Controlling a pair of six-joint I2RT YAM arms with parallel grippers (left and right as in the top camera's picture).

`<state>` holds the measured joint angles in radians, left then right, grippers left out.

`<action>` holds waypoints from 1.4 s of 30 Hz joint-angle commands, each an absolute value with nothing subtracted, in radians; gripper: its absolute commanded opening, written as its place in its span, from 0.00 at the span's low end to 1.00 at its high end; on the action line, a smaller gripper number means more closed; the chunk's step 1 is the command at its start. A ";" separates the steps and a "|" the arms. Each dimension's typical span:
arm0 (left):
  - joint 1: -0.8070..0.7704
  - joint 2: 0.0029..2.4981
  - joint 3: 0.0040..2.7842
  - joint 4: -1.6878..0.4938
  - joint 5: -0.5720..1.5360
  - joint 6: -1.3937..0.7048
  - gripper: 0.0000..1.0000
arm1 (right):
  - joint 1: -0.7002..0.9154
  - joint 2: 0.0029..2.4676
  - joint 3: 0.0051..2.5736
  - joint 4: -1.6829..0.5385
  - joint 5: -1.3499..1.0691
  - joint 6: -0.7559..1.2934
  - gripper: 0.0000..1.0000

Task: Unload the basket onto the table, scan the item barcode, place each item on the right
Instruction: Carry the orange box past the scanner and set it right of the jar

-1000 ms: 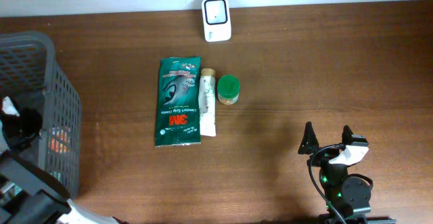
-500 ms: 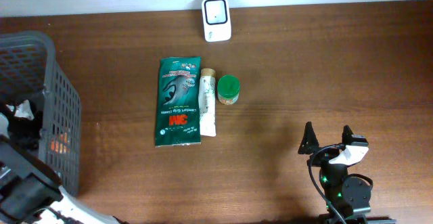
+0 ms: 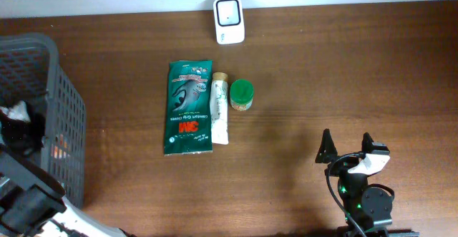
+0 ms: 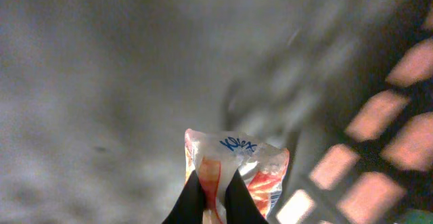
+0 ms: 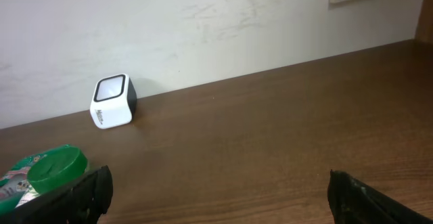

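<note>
Plastic tissue pack (image 4: 238, 158), crinkly, mesh basket (image 3: 68, 119)

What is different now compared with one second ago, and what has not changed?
The left gripper, inside the basket, closed on the Kleenex tissue pack; its arm shifted only slightly. The right gripper stayed open and still. The glove pack, tube, green-lidded jar and scanner did not move.

Wood table (image 3: 322, 72) w/ scanner (image 3: 229, 11), glove pack (image 3: 189, 107), tube (image 3: 220, 108), jar (image 3: 242, 94), basket (image 3: 71, 129).
</note>
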<state>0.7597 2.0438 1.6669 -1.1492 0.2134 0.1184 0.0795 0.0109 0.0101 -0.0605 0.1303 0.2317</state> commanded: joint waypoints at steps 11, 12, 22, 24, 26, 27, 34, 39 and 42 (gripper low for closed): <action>0.608 1.612 2.077 -1.161 0.270 -0.102 0.00 | 0.085 0.003 0.006 -0.068 0.128 0.225 0.98; 0.553 1.584 2.077 -1.165 0.270 -0.102 0.00 | 0.085 0.003 0.006 -0.068 0.128 0.225 0.98; 0.010 1.632 2.001 -1.181 0.207 -0.105 0.00 | 0.085 0.003 0.006 -0.068 0.128 0.225 0.98; -0.065 1.665 1.968 -1.159 0.175 -0.121 0.00 | 0.085 0.003 0.006 -0.068 0.128 0.225 0.98; -0.139 1.707 1.932 -1.118 0.167 -0.128 0.00 | 0.085 0.003 0.006 -0.068 0.128 0.225 0.98; -0.193 1.743 1.902 -1.073 0.166 -0.150 0.00 | 0.085 0.003 0.006 -0.068 0.128 0.225 0.98; -0.408 1.951 1.877 -0.850 0.160 -0.289 0.00 | 0.085 0.003 0.006 -0.068 0.128 0.225 0.98; -0.535 2.069 1.877 -0.671 0.160 -0.406 0.00 | 0.085 0.003 0.006 -0.068 0.128 0.225 0.98; -0.576 2.117 1.877 -0.609 0.161 -0.483 0.00 | 0.085 0.003 0.006 -0.068 0.128 0.225 0.99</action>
